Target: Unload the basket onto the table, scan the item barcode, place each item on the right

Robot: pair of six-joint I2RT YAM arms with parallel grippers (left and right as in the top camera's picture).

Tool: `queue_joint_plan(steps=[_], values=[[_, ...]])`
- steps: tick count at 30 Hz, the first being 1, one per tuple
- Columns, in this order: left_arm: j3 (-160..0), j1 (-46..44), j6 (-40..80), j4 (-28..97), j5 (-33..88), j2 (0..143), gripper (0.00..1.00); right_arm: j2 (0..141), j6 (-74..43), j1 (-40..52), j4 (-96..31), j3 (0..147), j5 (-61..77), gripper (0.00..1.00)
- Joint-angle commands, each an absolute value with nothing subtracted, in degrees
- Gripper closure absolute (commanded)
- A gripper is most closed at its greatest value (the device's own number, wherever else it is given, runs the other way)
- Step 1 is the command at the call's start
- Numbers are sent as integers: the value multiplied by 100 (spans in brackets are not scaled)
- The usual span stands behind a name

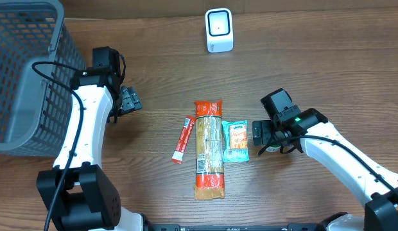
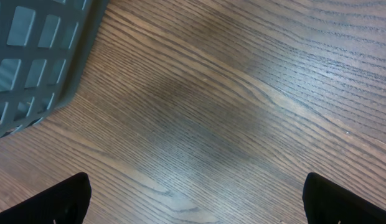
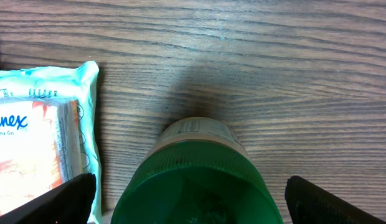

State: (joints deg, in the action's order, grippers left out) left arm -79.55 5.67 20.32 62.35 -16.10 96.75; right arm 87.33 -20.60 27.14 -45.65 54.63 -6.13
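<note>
Green bottle (image 3: 196,180), mostly hidden overhead, tissues (image 3: 43,124) beside

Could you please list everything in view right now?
Basket: one, grey, far left.
Scanner: one, white, top centre.
Stick packet: one, red, left of Long pack.
Long pack: one, orange-tan, centre.
Tissue pack: one, teal, right of Long pack.
Bottle: one, green, right of Tissue pack.
Table: one, wood, under everything.
Left gripper: one, black, open, beside Basket.
Right gripper: one, black, open, astride Bottle.
</note>
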Motion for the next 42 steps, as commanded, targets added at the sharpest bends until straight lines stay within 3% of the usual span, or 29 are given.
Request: queue_joint_plan(steps=[1, 8, 12, 14, 21, 28, 32, 42], values=[[-8062, 561, 1883, 6233, -1647, 9553, 0, 8683, -2091, 2735, -4523, 5430, -596, 2], [-8062, 561, 1883, 6233, -1647, 9553, 0, 8683, -2495, 2735, -4508, 5430, -600, 9], [-8062, 561, 1883, 6233, -1647, 9553, 0, 8683, -2554, 2735, -4510, 5430, -639, 22], [-8062, 561, 1883, 6233, -1647, 9553, 0, 8683, -2550, 2738, -4510, 5430, -639, 23], [-8062, 561, 1883, 6233, -1647, 9553, 0, 8683, -1905, 2738, -4528, 5430, -637, 31], [-8062, 561, 1883, 6233, -1647, 9553, 0, 8683, -1647, 2735, -4525, 5430, -637, 30], [-8062, 561, 1883, 6233, -1647, 9553, 0, 8683, -1949, 2735, -4530, 5430, -637, 11], [-8062, 561, 1883, 6233, -1647, 9553, 0, 8683, -2554, 2735, -4482, 5404, -666, 11]])
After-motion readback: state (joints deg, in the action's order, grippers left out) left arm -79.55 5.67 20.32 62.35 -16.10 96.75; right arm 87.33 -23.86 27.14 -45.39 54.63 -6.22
